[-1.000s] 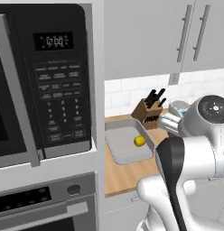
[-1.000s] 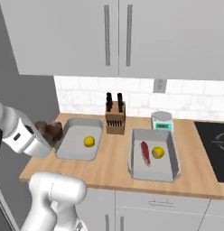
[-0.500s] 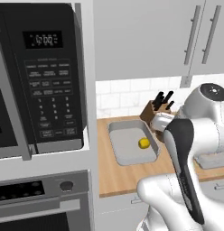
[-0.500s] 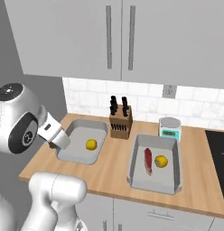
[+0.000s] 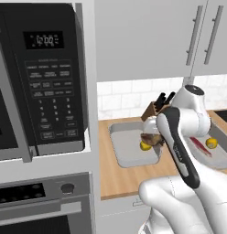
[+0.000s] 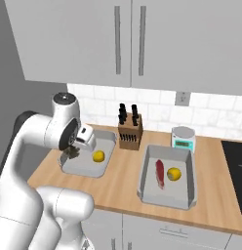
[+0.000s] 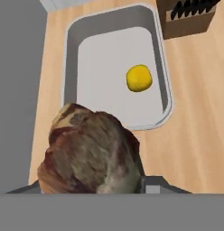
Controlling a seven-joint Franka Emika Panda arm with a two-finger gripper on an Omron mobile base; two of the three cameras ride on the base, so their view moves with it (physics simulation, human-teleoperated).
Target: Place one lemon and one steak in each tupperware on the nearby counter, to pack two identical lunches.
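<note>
A brown-red steak (image 7: 91, 153) is held in my gripper (image 6: 72, 152), which is shut on it; the fingertips are hidden behind the meat. It hangs over the near left edge of the left tupperware (image 6: 86, 169), a pale-grey tray holding one lemon (image 6: 98, 156). In the hand view the tupperware (image 7: 109, 58) lies ahead with the lemon (image 7: 139, 77) inside. The left base view shows the gripper (image 5: 152, 139) and steak (image 5: 154, 138) right beside the lemon (image 5: 144, 146). The right tupperware (image 6: 187, 200) holds a red steak (image 6: 159, 172) and a lemon (image 6: 174, 173).
A knife block (image 6: 130, 132) stands on the wood counter (image 6: 123, 181) behind and between the trays, with a small kitchen scale (image 6: 183, 138) to its right. A black cooktop (image 6: 236, 166) lies at the far right. A microwave (image 5: 42, 82) and oven stand to the left.
Both base views have shifted, so the base has driven. The arm has swung in, bringing the held steak from left of the left tupperware to over its near edge.
</note>
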